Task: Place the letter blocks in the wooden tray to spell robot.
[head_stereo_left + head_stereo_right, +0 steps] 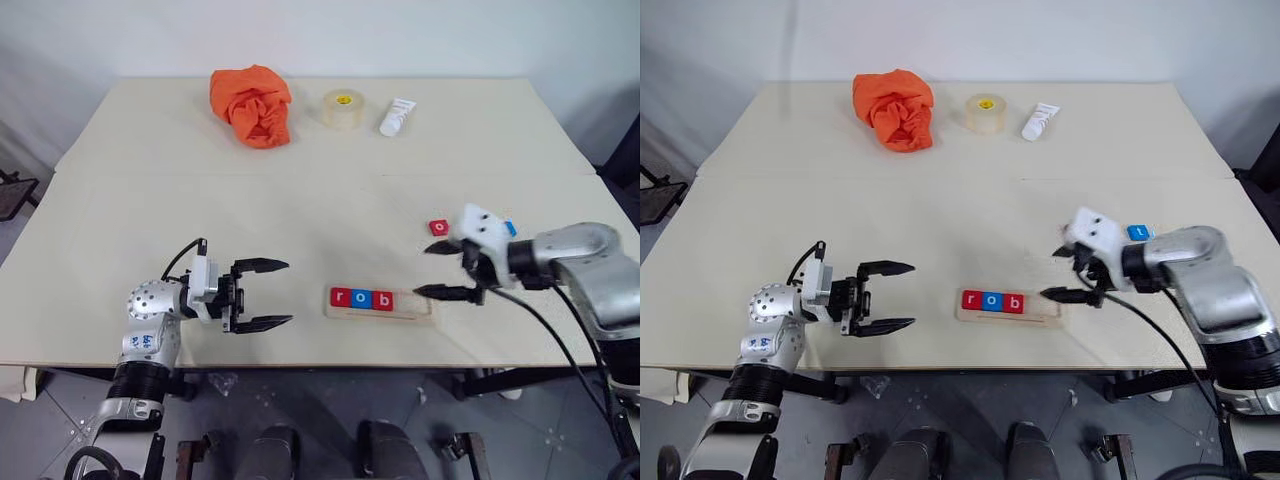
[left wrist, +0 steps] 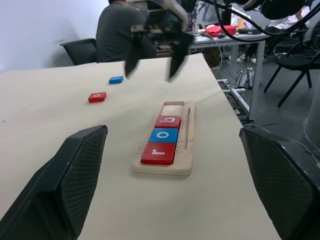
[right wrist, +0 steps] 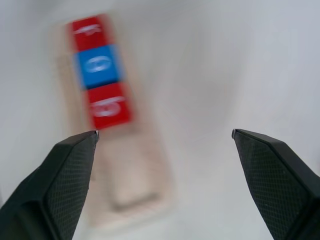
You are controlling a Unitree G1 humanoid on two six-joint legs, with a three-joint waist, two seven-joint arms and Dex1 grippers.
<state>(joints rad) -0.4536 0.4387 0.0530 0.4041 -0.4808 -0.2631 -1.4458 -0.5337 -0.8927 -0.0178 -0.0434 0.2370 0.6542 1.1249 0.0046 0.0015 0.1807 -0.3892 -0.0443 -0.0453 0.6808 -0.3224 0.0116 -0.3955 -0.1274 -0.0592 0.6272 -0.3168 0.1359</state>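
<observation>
Head views: long narrow light-wood tray (image 1: 380, 302) is seen near the front edge of the beige table (image 1: 300, 200), lying crosswise. Three letter blocks are seated in its left part, touching in a row: red "r" block (image 1: 341, 297), blue "o" block (image 1: 362, 298), red "b" block (image 1: 382, 300). The tray's right part is bare. Red "o" block (image 1: 438, 227) lies loose on the table beyond the tray's right end; blue block (image 1: 1138, 232) lies just right of it, partly hidden by the right wrist, letter unreadable. Right gripper (image 1: 446, 270) is held above the tray's right end, black fingers spread wide, nothing between them. Left gripper (image 1: 262, 294) is held left of the tray, apart from it, fingers spread, empty. Crumpled orange cloth (image 1: 252, 104), round tape roll (image 1: 342, 108) and white tube (image 1: 397, 116) are seen at the far side.

Left wrist view: tray with r, o, b is seen between the two parted fingers (image 2: 65, 185); both loose blocks lie beyond, apart from the tray. Right gripper hangs over the far end, released. A seated person (image 2: 122, 30) is seen in the background.

Right wrist view: blurred tray with three blocks is seen; fingertips (image 3: 75, 155) are spread wide, nothing gripped.
</observation>
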